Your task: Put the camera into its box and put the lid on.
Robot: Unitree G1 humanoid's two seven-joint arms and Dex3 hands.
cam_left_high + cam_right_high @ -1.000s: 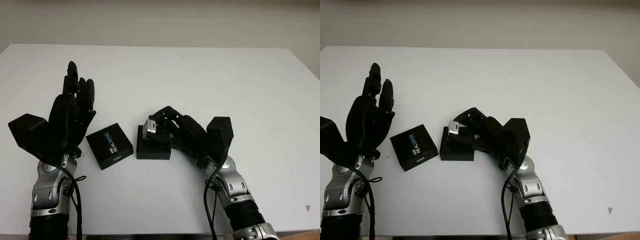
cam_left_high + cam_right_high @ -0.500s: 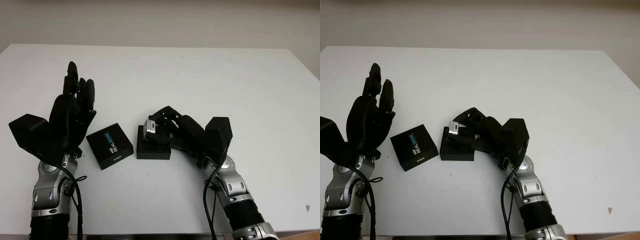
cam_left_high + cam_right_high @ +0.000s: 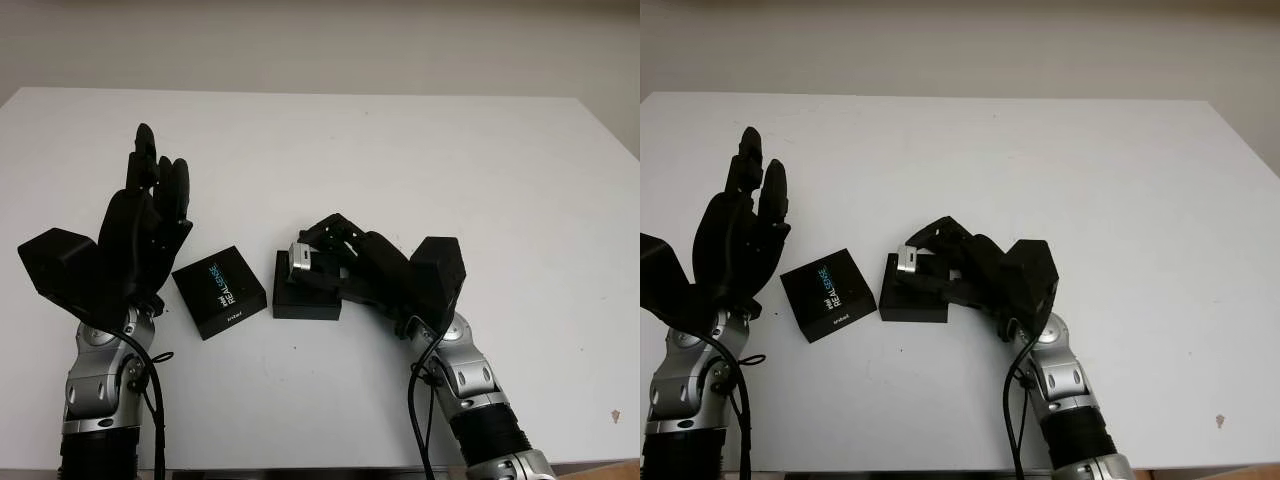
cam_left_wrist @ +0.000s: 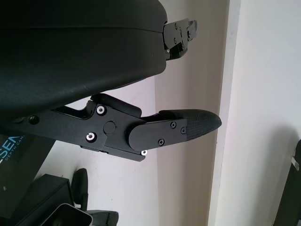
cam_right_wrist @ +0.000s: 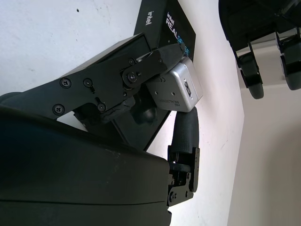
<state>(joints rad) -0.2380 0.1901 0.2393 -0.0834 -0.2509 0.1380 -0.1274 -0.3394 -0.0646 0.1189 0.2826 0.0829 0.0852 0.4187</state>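
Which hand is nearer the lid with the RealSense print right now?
Left. The left hand is raised just beside the lid, open. The right hand is beyond the box, gripping the camera.

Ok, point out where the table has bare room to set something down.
The table is bare beyond both hands, to its far edge, and right of the right hand, which holds the camera over the box. It is crowded between the open left hand, the lid and the box.

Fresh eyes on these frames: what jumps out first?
The right hand, gripping the small silver camera just over the open black box at the table's centre. Next, the printed lid lying left of the box, beside the raised, open left hand.
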